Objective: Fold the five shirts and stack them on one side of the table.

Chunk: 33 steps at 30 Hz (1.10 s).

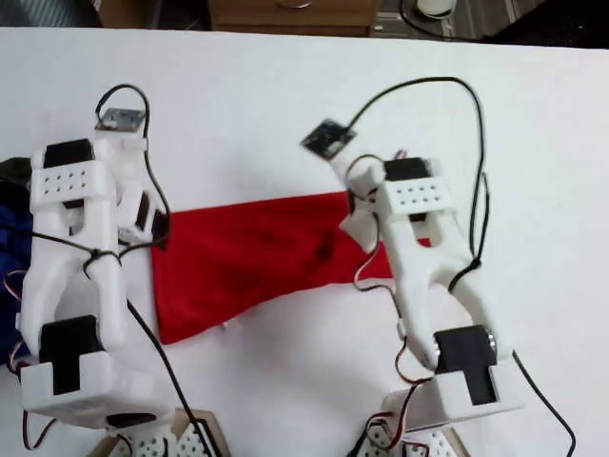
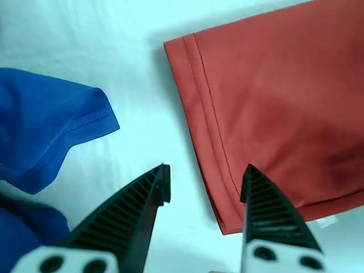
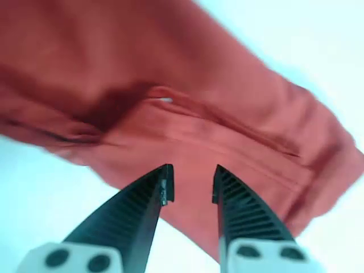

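Note:
A red shirt (image 1: 247, 262) lies partly folded in the middle of the white table, between the two arms. My left gripper (image 2: 206, 172) hovers open above the shirt's hemmed edge (image 2: 199, 108), one finger over bare table and the other over red cloth. A blue shirt (image 2: 40, 131) lies bunched beside it at the table's left edge (image 1: 8, 238). In the high view the left gripper (image 1: 147, 221) sits at the red shirt's left end. My right gripper (image 3: 192, 169) is open a little, just above a fold of the red shirt (image 3: 227, 114), at its right end (image 1: 358, 225).
Black cables (image 1: 471, 143) loop over the table behind the right arm. Both arm bases (image 1: 86, 381) stand at the near edge. The far table edge (image 1: 304, 34) borders wooden furniture. Bare white table (image 1: 552, 171) lies to the right and behind the shirt.

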Available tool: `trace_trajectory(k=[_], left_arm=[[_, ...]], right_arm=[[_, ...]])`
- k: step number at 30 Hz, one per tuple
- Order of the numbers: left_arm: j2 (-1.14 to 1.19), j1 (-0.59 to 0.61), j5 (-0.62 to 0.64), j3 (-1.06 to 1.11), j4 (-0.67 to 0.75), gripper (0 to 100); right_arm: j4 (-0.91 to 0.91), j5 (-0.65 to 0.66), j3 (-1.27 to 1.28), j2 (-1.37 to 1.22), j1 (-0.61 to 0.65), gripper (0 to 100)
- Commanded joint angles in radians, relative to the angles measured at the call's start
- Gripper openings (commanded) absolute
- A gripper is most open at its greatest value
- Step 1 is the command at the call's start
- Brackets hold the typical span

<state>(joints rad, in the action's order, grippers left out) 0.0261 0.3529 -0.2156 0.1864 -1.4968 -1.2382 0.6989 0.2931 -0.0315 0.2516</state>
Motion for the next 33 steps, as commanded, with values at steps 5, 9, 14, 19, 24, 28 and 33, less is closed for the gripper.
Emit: trace_trajectory(k=[5, 9, 14, 19, 24, 28, 33], left_arm=[[-0.02, -0.006, -0.006, -0.002, 0.003, 23], [-0.02, -0.006, -0.006, -0.002, 0.003, 23], [-0.02, -0.006, -0.006, -0.004, 0.003, 23], [-0.02, -0.009, -0.006, -0.002, 0.003, 23], [-0.02, -0.009, -0.006, -0.004, 0.003, 23], [-0.02, -0.011, -0.005, -0.005, 0.012, 23], [-0.02, -0.011, -0.005, -0.002, 0.031, 23]], right_arm=[[-0.001, -0.008, 0.029, 0.053, 0.128, 12.6], [0.068, -0.032, 0.112, 0.053, 0.147, 12.6], [0.156, -0.041, 0.196, 0.053, 0.142, 12.6], [0.156, -0.041, 0.157, 0.062, 0.142, 12.6], [0.042, -0.041, 0.02, 0.064, 0.142, 12.6], [-0.018, -0.041, -0.077, 0.064, 0.101, 12.6], [-0.012, -0.041, -0.153, 0.05, -0.073, 12.6]])
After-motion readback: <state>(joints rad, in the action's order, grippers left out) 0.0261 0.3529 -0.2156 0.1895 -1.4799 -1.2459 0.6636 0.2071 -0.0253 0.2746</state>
